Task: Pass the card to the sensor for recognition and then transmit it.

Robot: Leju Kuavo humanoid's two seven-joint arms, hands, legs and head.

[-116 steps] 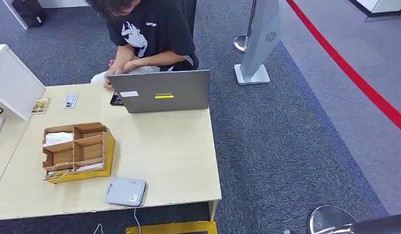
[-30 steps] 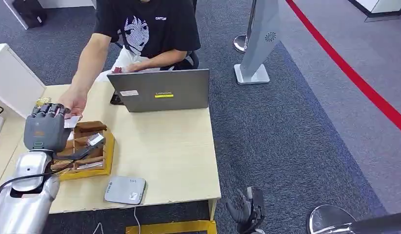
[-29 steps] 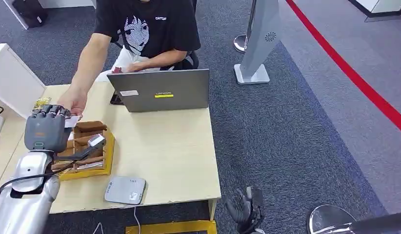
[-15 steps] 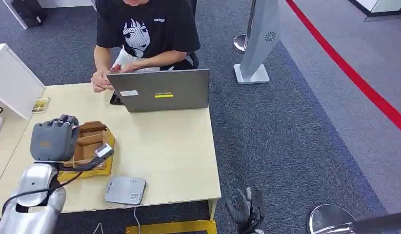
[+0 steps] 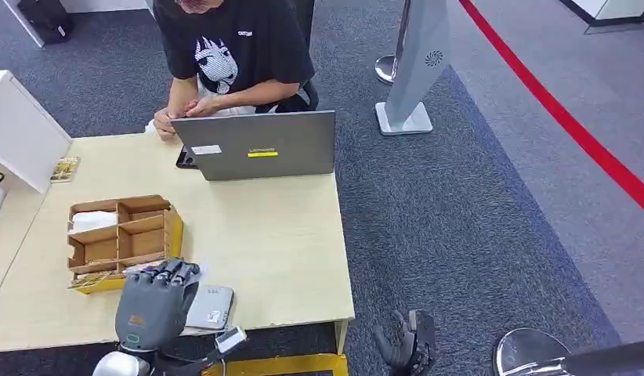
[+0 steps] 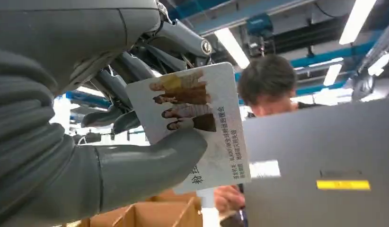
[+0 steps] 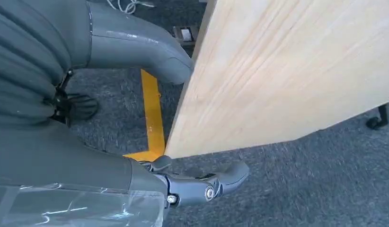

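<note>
A: Left wrist view, item one: the left hand (image 6: 112, 142) is pinching the card (image 6: 197, 125), thumb across the printed face, darker fingers behind it. Card status: held, lifted off the table (image 5: 248, 235).

B: Head view, same item: the left hand (image 5: 154, 305) is hovering over the near side of the grey sensor (image 5: 209, 307), covering part of it. Step in hand, as I judge it: the card is being presented to the sensor for recognition.

A: Next move, judged: lowering the card face flat onto or just above the sensor, pausing there, then carrying it on to the person (image 5: 229, 55) beyond the sensor for the handover.

B: Item two: the right hand (image 5: 409, 345) is hanging beside the table, well apart from the sensor, fingers loosely spread and holding nothing.

A: Surroundings: a wooden divider box (image 5: 123, 235) is sitting just beyond the sensor; a grey laptop (image 5: 256, 145) is standing farther beyond it, lid up.

B: Obstacles, judged: only the laptop lid is lying on the path from the sensor to the person.
</note>
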